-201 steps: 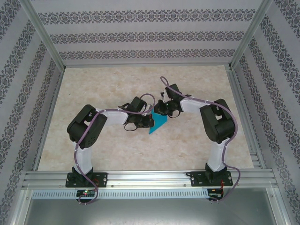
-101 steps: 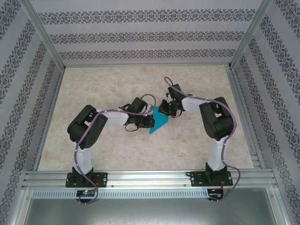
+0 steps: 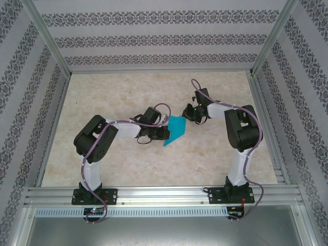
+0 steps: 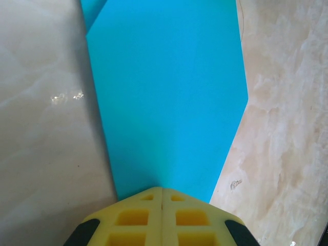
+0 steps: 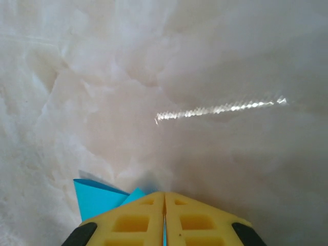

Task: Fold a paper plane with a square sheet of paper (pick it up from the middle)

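With my left tool (image 4: 163, 189) pinching the square sheet of paper (image 4: 169, 102), my closed right tool (image 5: 164, 195) at its far corner should press flat.

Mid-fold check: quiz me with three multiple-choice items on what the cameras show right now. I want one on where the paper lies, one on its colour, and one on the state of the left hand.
1. Where does the paper lie on the table?
A. Between the left hand and the right hand
B. Beside the left arm's base
C. Against the far wall

2. What colour is the paper?
A. Red
B. White
C. Teal-blue

3. What is the left hand doing?
A. Hanging open above the paper
B. Shut on the paper's edge
C. Shut on nothing, far from the paper

Answers:
1 A: in the top view the paper sits mid-table with a hand at either side.
2 C: it shows bright teal-blue in all three views.
3 B: in the left wrist view the yellow pads meet and the paper runs out from between them.
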### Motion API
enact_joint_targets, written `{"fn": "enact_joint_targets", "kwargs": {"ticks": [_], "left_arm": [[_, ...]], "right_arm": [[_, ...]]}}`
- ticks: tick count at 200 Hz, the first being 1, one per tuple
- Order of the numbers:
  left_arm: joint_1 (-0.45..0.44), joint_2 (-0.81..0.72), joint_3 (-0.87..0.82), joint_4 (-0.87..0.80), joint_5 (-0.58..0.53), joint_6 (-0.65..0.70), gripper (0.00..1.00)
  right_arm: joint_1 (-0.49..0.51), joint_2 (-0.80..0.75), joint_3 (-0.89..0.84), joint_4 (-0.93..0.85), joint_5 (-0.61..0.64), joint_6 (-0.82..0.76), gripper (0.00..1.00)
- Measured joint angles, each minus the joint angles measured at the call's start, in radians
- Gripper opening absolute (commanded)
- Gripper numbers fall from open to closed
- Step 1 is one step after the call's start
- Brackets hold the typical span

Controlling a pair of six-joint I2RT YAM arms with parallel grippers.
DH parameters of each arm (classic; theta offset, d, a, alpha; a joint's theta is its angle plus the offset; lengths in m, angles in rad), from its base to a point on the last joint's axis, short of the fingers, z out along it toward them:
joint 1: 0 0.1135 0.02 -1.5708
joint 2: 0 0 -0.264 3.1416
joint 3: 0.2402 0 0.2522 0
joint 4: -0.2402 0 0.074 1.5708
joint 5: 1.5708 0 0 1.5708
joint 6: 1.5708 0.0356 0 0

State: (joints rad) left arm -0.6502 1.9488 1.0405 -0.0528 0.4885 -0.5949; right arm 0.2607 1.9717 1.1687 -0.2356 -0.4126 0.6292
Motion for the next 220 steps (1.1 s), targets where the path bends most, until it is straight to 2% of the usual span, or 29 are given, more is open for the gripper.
{"fn": "enact_joint_targets", "kwargs": {"ticks": [48, 87, 108, 149, 191, 220], "left_arm": [[0.000, 0.000, 0.001, 0.000, 0.000, 0.000, 0.01], [0.000, 0.000, 0.005, -0.006, -0.001, 0.000, 0.01], [0.000, 0.000, 0.006, -0.008, -0.001, 0.000, 0.02], [-0.001, 0.000, 0.007, -0.011, -0.004, 0.000, 0.01], [-0.001, 0.000, 0.006, -0.011, -0.004, 0.000, 0.01], [-0.001, 0.000, 0.003, -0.006, -0.003, -0.001, 0.01]], "right_arm": [[0.049, -0.167, -0.103, 0.066, -0.040, -0.003, 0.09], [0.138, -0.142, -0.150, 0.103, -0.081, -0.002, 0.07], [0.152, -0.093, -0.158, 0.123, -0.114, -0.001, 0.05], [0.119, -0.042, -0.163, 0.152, -0.146, -0.015, 0.02], [0.026, -0.015, -0.156, 0.183, -0.200, -0.027, 0.02], [-0.031, 0.019, -0.098, 0.168, -0.188, -0.029, 0.02]]}}
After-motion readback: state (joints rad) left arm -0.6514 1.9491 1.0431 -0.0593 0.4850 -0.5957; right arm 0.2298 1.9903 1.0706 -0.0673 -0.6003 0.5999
